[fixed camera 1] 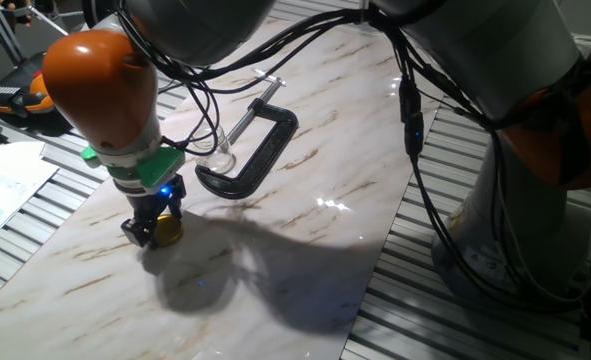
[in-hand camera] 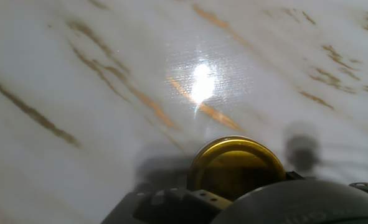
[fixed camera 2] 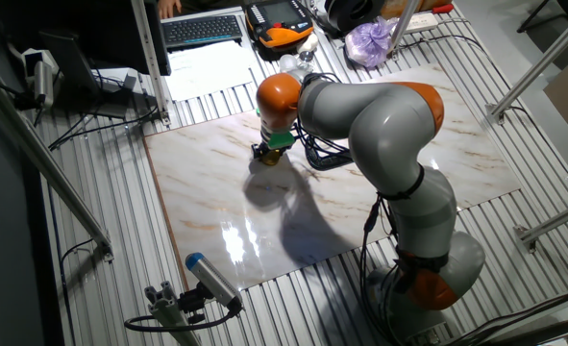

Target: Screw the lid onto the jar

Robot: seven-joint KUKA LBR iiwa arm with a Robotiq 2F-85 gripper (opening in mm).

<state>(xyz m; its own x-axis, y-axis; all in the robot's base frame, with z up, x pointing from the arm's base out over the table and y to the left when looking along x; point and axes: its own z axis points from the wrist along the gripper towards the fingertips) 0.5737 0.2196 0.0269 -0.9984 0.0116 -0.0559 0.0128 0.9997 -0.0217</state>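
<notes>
**Pincer at the lid, jar apart by the clamp**

The pincer (fixed camera 1: 153, 230) stood low over the marble bench (fixed camera 1: 305, 240), its dark fingers (fixed camera 1: 135, 232) closed about the gold lid (fixed camera 1: 167, 232), which lay at or just above the bench surface; whether it touched the surface could not be told. In the hand view the lid (in-hand camera: 236, 167) showed as a shiny round disc just ahead of the pincer body. The jar (fixed camera 1: 218, 155), clear and upright, stood well apart from the lid, just beside the black C-clamp (fixed camera 1: 255, 150). In the other fixed view the pincer (fixed camera 2: 269, 154) sat near the bench's far left part, with a keyboard (fixed camera 2: 202, 29) beyond the bench.
</notes>
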